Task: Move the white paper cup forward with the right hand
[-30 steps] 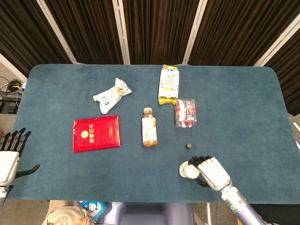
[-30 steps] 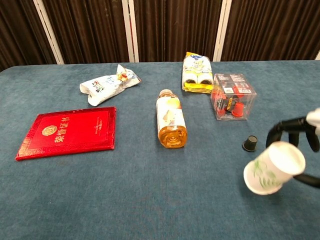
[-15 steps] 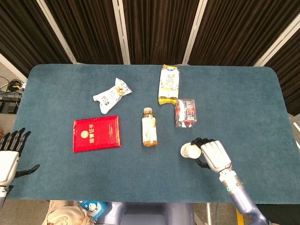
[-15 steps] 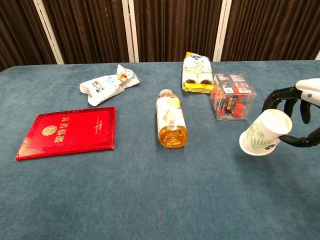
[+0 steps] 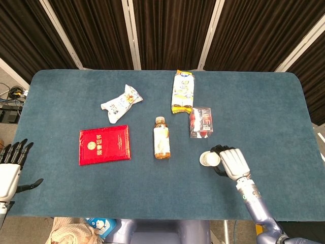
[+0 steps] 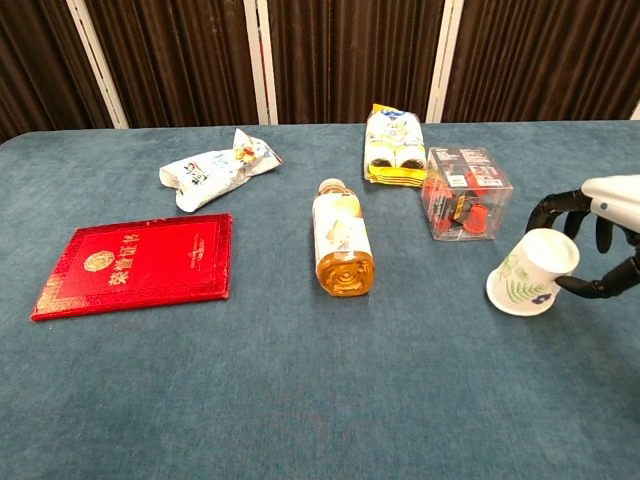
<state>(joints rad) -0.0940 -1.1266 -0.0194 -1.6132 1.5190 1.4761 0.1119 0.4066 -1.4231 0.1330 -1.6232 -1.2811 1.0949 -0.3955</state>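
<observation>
At the lower left edge of the head view, the left hand hangs off the table with fingers spread, holding nothing. Right of centre, the white paper cup sits tilted, mouth leaning leftward, gripped by the right hand, whose dark fingers wrap it from the right side.

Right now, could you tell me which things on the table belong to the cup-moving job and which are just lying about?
Part of the job:
white paper cup
right hand, holding the cup

Just lying about:
red booklet
bottle
clear box
yellow packet
white snack bag
left hand, idle
</observation>
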